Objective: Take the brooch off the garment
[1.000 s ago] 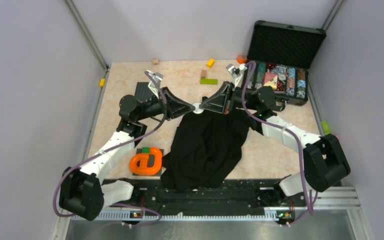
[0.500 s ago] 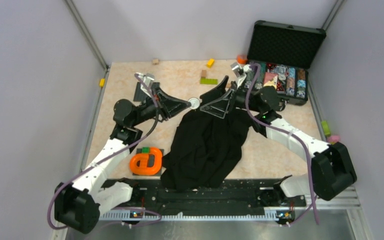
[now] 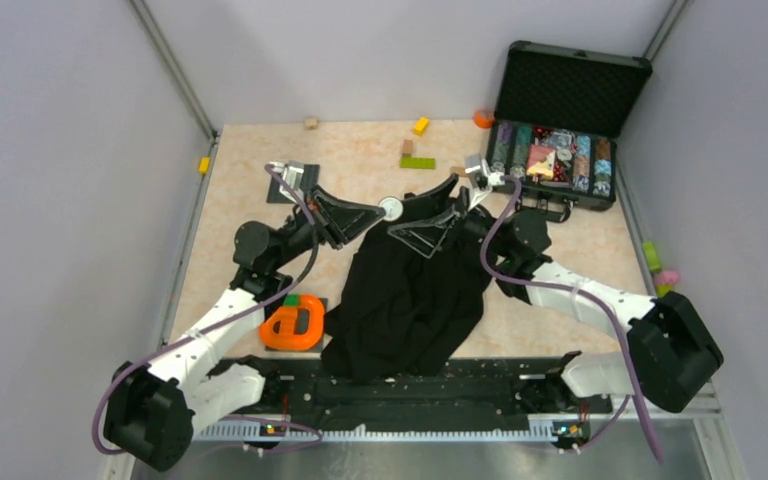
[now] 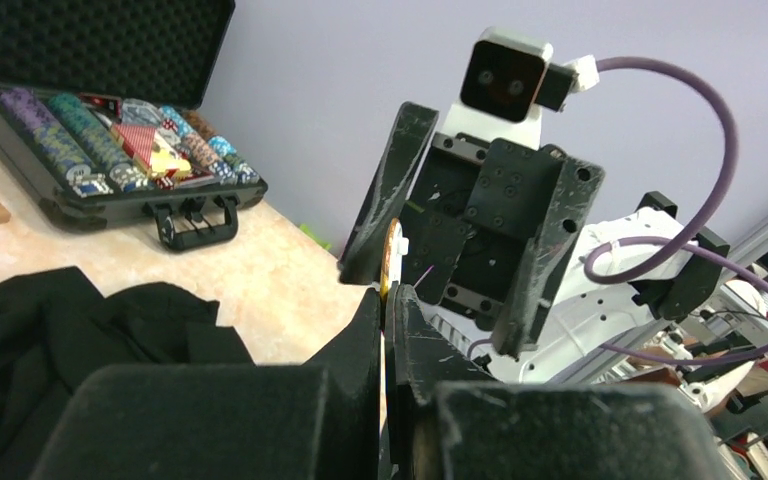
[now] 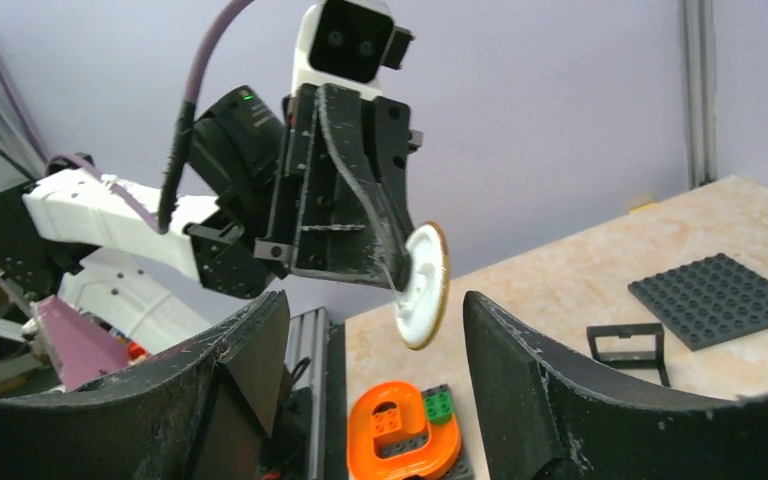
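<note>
Black garment (image 3: 410, 290): soft matte cloth, crumpled into loose folds, lying from the middle of the table (image 3: 250, 190) down to its near edge; nothing bright shows on it.
Brooch (image 5: 422, 285): a small round disc, hard and smooth, with a white face and a thin gold-looking rim. It is lifted in the air over the far end of the garment, and I see no cloth hanging from it.
Left claw (image 4: 385, 300): clenched on the brooch, my black plastic fingers nipping it by the edge (from my own wrist it shows edge-on, only a sliver).
Right claw (image 5: 370, 330): released, jaws spread with nothing in them, just beside the brooch and facing it.
Pin: a thin spike seems to stick out behind the disc; it is too small for me to be sure.
Done: by my judgement the brooch is off the garment.
Left to do: probably only to carry it clear and set it on a bare stretch of the table, which is pale, marbled and flat; the task does not say where.
</note>
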You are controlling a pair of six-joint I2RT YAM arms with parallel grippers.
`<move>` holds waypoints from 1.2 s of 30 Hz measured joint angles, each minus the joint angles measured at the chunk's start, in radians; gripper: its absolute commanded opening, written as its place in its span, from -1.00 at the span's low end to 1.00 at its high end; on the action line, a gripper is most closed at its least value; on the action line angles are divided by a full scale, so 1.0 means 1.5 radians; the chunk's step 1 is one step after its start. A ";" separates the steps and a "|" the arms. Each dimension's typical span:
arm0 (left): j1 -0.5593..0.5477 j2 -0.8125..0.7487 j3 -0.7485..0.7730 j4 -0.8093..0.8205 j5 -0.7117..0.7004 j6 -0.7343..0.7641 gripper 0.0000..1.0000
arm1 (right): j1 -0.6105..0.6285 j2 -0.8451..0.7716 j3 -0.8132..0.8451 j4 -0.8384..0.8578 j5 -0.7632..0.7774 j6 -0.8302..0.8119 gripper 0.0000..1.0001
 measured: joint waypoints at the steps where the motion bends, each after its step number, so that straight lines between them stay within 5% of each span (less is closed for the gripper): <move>1: -0.002 0.000 0.000 0.009 -0.004 -0.003 -1.00 | 0.003 0.005 -0.001 0.007 0.007 -0.004 0.28; 7: -0.005 0.000 -0.002 0.038 -0.020 -0.008 -1.00 | 0.005 0.024 -0.003 0.037 0.034 -0.018 -0.09; 29: -0.006 0.025 -0.006 0.047 -0.030 0.007 -1.00 | 0.005 0.065 0.008 0.063 0.057 -0.025 -0.11; 36: -0.003 0.054 -0.006 0.048 -0.034 0.009 -1.00 | 0.002 0.094 0.025 0.072 0.065 -0.023 -0.27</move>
